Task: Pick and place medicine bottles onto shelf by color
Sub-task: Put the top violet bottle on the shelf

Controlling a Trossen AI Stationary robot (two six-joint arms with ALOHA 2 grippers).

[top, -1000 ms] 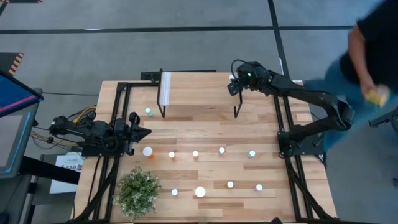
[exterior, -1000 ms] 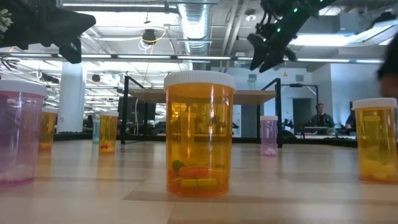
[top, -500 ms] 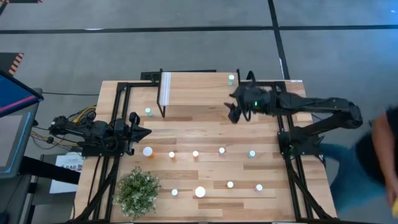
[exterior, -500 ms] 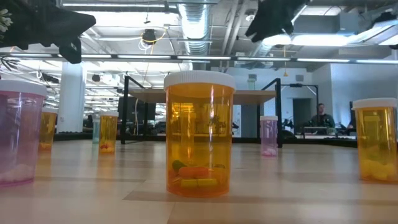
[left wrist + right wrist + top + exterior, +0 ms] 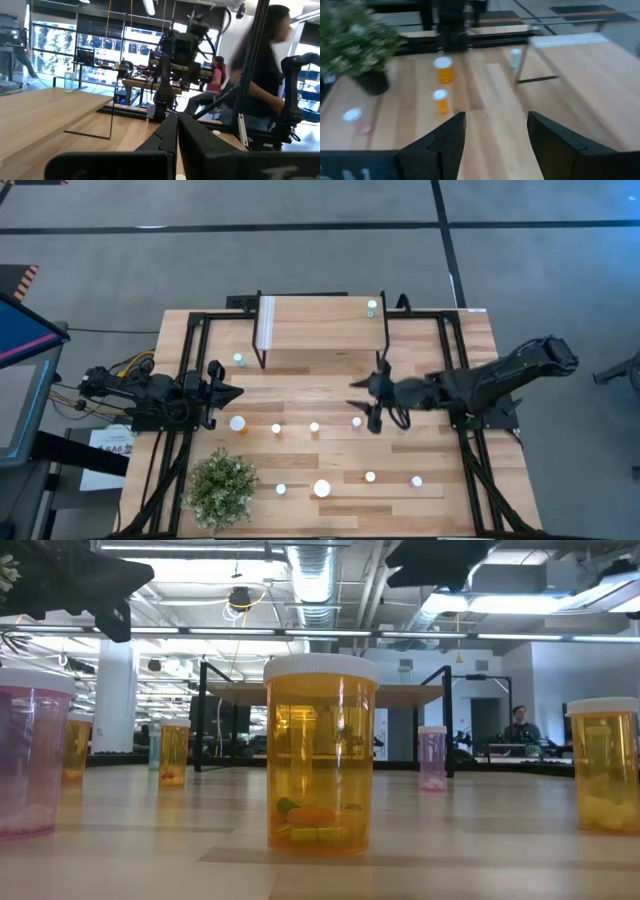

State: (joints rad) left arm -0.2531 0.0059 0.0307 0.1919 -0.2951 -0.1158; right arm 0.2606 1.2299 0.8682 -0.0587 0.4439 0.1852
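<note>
no readable text, bottle labels blank or too small, paper's print illegible

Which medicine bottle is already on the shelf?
The teal-green bottle at the shelf's far right corner, opposite the white strip. It alone stands on the raised platform; every other bottle is down on the tabletop.
</note>
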